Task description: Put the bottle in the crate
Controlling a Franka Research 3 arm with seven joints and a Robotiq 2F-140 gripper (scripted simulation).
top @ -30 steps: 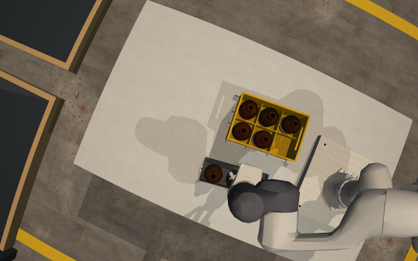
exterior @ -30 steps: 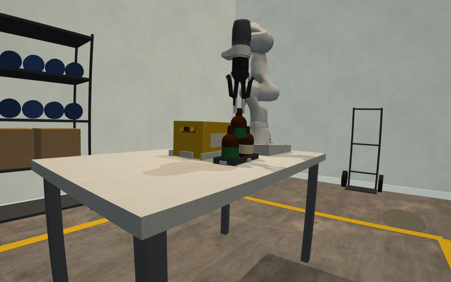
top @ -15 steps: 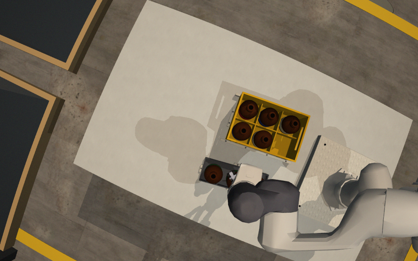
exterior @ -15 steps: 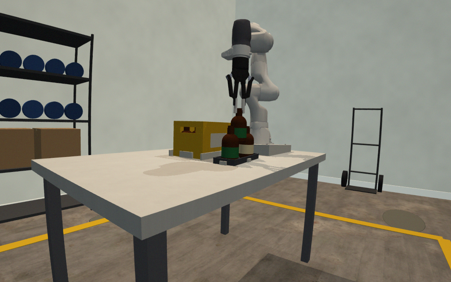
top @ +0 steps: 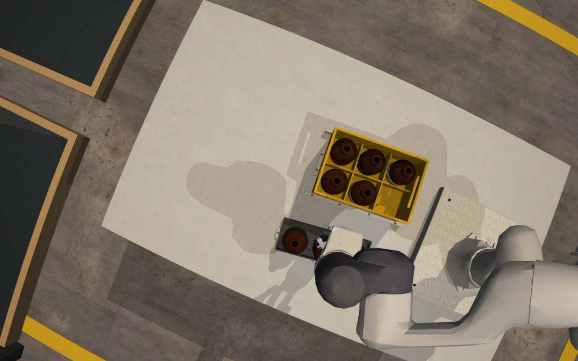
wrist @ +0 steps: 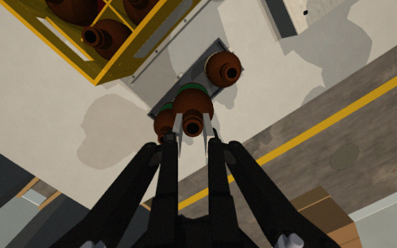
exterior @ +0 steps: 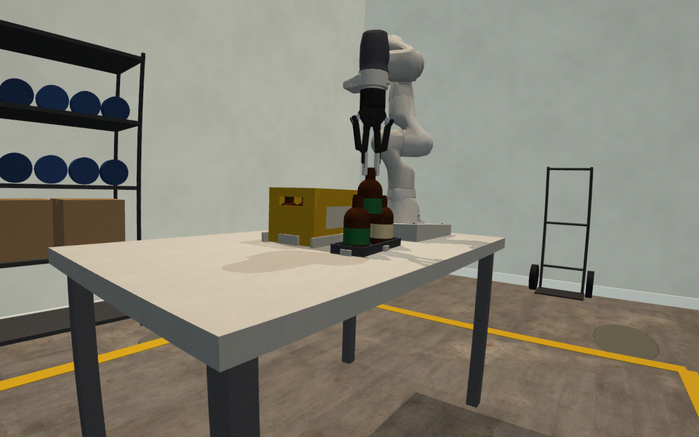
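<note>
My gripper (wrist: 192, 121) is shut on the neck of a brown bottle with a green label (wrist: 192, 107) and holds it upright, lifted a little above the dark tray (exterior: 364, 247); the gripper (exterior: 370, 157) and the held bottle (exterior: 371, 196) also show in the side view. Two more brown bottles stand in the tray: one with a green label (exterior: 356, 223) and one with a cream label (wrist: 223, 69). The yellow crate (top: 370, 176) holds several brown bottles. Its one empty slot (top: 391, 197) is at the corner near the robot's base. In the overhead view my arm partly hides the held bottle.
The crate and the tray (top: 302, 240) sit side by side near the robot's base plate (top: 457, 242). Off the table stand a shelf with boxes (exterior: 42, 223) and a hand truck (exterior: 563, 233).
</note>
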